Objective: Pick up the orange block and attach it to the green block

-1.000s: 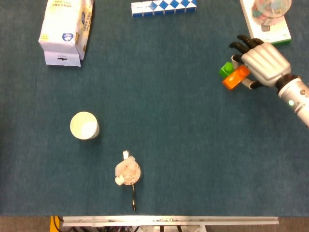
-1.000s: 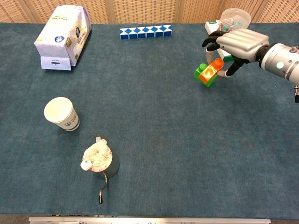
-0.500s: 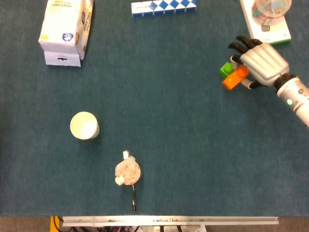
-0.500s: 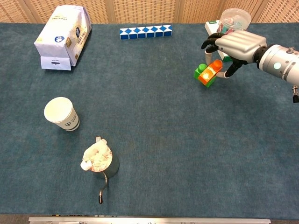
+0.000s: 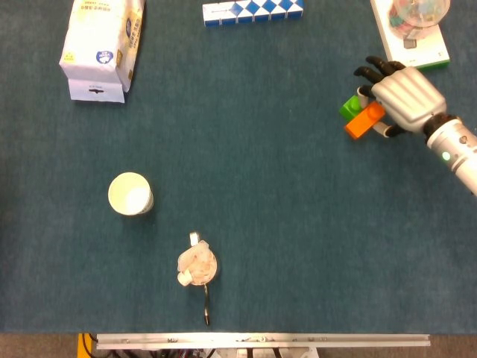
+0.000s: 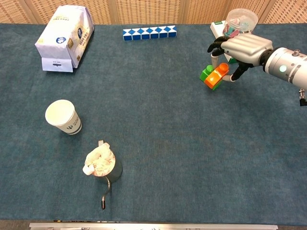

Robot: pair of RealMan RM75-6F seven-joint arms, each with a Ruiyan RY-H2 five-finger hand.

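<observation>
One hand, our right hand (image 6: 242, 48), grasps the orange block (image 6: 215, 76) at the far right of the table (image 6: 158, 115), pressed against the green block (image 6: 207, 73).

This looks like a robot test bench in a lab rather than a home. A table (image 6: 158, 143) is covered edge to edge in dark blue-green carpet-like cloth, with woven wood-look panels (image 6: 144, 10) behind it and a metal rail (image 5: 261, 340) along the front edge. Unrelated items are set well apart: a paper cup (image 6: 63, 116), a white bag (image 6: 64, 37), a blue-and-white folding puzzle (image 6: 149, 32) and a small metal pitcher (image 6: 101, 166).
</observation>
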